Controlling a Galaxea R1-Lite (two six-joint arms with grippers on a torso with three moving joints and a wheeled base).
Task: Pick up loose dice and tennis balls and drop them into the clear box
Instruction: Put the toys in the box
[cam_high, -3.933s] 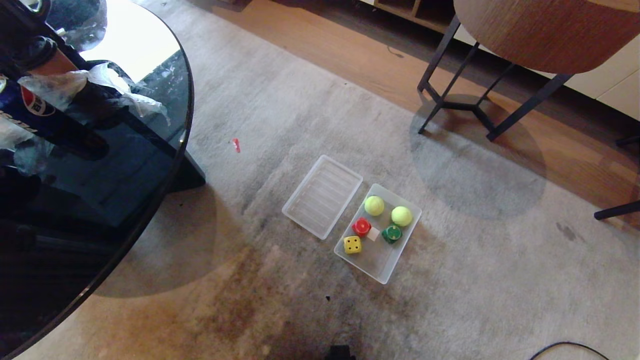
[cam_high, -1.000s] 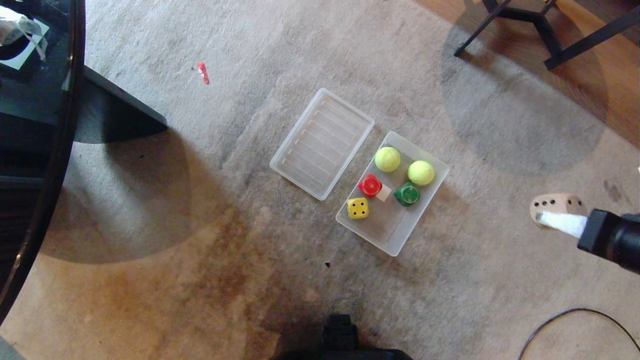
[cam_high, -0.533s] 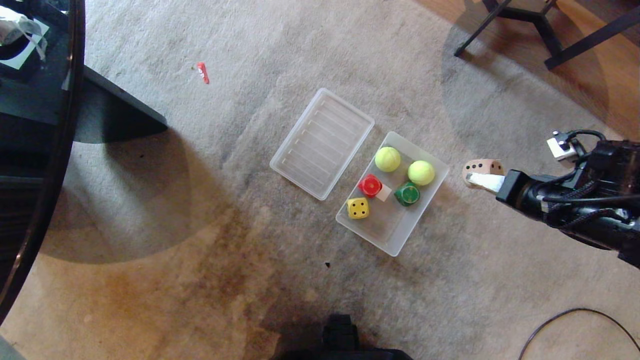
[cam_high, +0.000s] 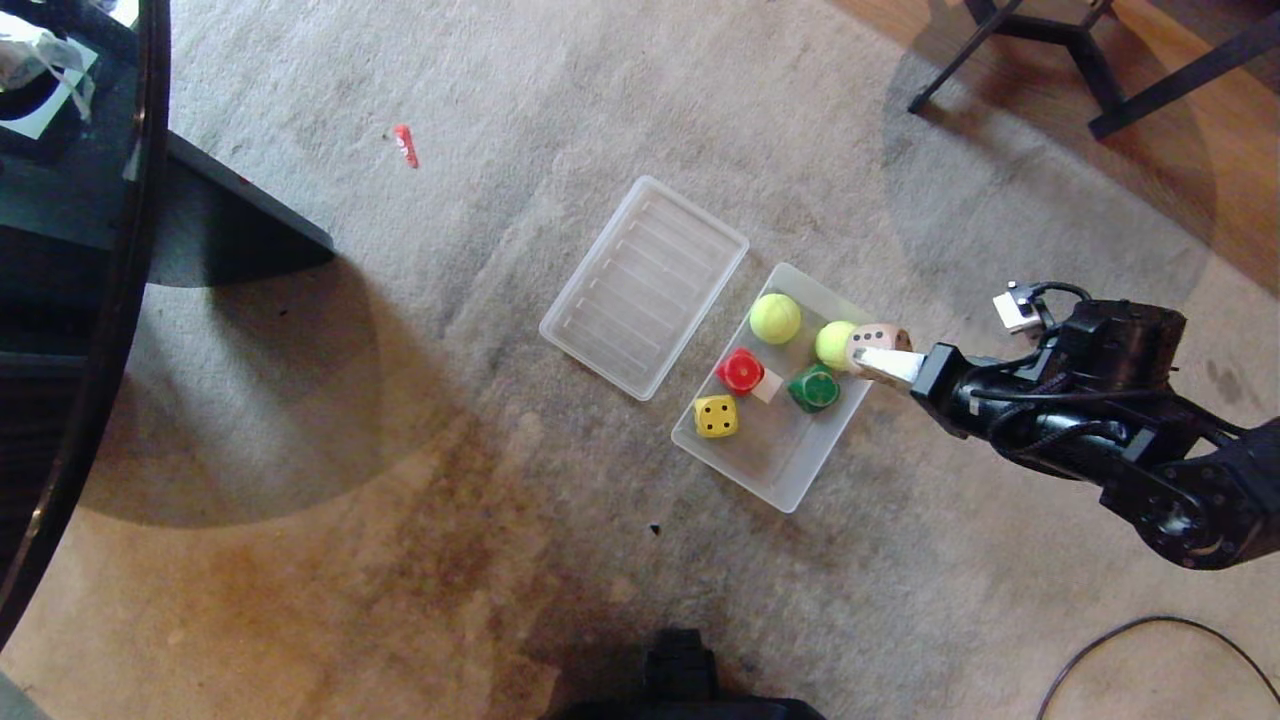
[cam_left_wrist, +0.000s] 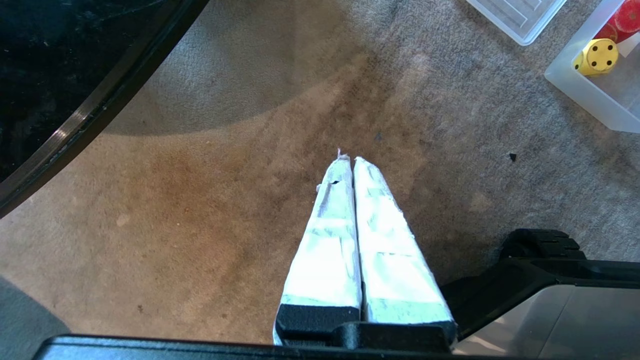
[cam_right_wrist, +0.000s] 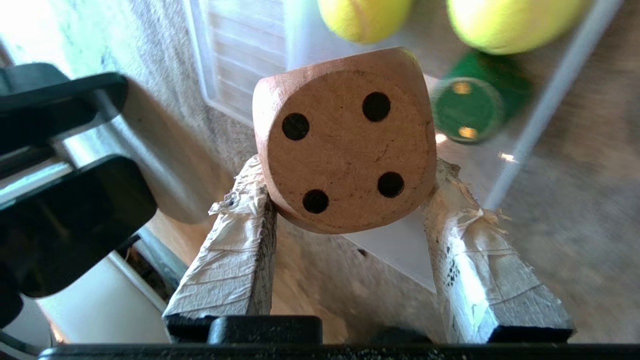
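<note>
I have the left gripper (cam_left_wrist: 350, 162) parked high over the stained carpet (cam_high: 400, 520) nearest the base, its taped fingers pressed together with nothing between them. Just beyond, the clear box (cam_high: 790, 480) sits on the carpet with the yellow die (cam_high: 716, 416) at its near left, the red die (cam_high: 740, 370) and green die (cam_high: 813, 387) mid-box, and 2 tennis balls (cam_high: 775, 318) at its far end. My right gripper (cam_high: 872, 360) reaches in from the right over the box's right rim, clamped partway around the beige die (cam_right_wrist: 345, 140), which shows 4 black pips to the wrist camera and hangs beside the right-hand ball. The ribbed clear lid (cam_high: 645, 285) lies to the box's left and further off. A small red scrap (cam_high: 405, 145) lies far left.
</note>
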